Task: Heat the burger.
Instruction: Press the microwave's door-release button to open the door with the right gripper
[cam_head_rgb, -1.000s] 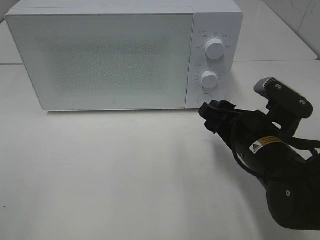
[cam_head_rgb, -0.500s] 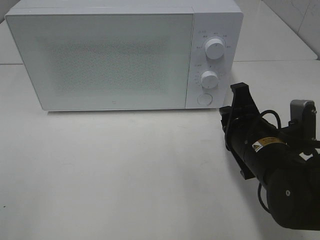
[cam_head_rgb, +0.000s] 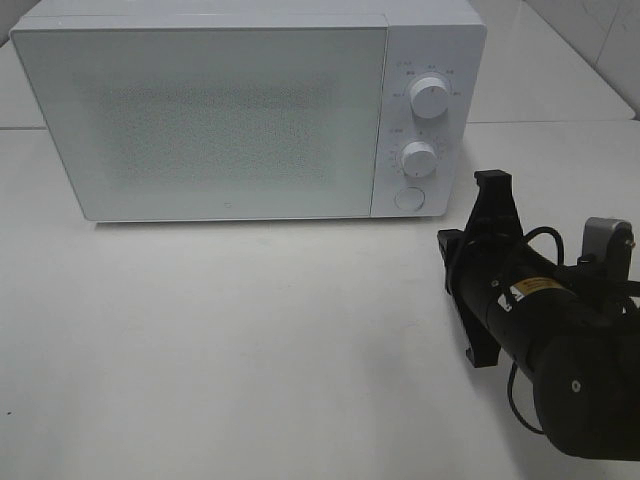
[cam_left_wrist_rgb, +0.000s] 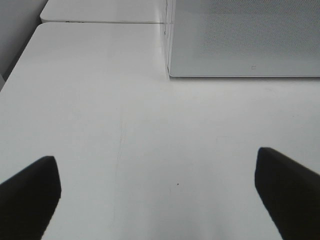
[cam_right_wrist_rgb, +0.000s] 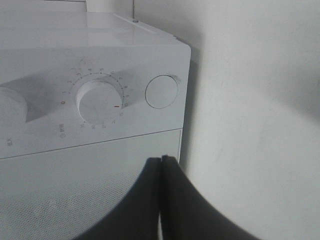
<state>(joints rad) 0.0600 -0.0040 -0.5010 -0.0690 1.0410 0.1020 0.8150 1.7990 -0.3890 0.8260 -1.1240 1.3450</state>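
1. Although the burger showed in no view, it may have sat behind the closed door (cam_head_rgb: 200, 120) of the microwave (cam_head_rgb: 430, 40)
2. Right gripper (cam_right_wrist_rgb: 162, 160) was pinched shut and empty; the round button (cam_right_wrist_rgb: 161, 92) wanted a square, centred push
3. Left gripper (cam_left_wrist_rgb: 155, 165) gaped wide, empty

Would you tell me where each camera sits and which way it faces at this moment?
Exterior high: above the table, looking down at the front of the microwave; the right arm shows at lower right.
Left wrist: low over the table, facing a corner of the microwave door; the open left gripper shows as two fingers.
Right wrist: close to the control panel, rolled sideways, facing the lower dial and round button; the shut right gripper shows.
Shared: exterior high and right wrist both show that dial and button.
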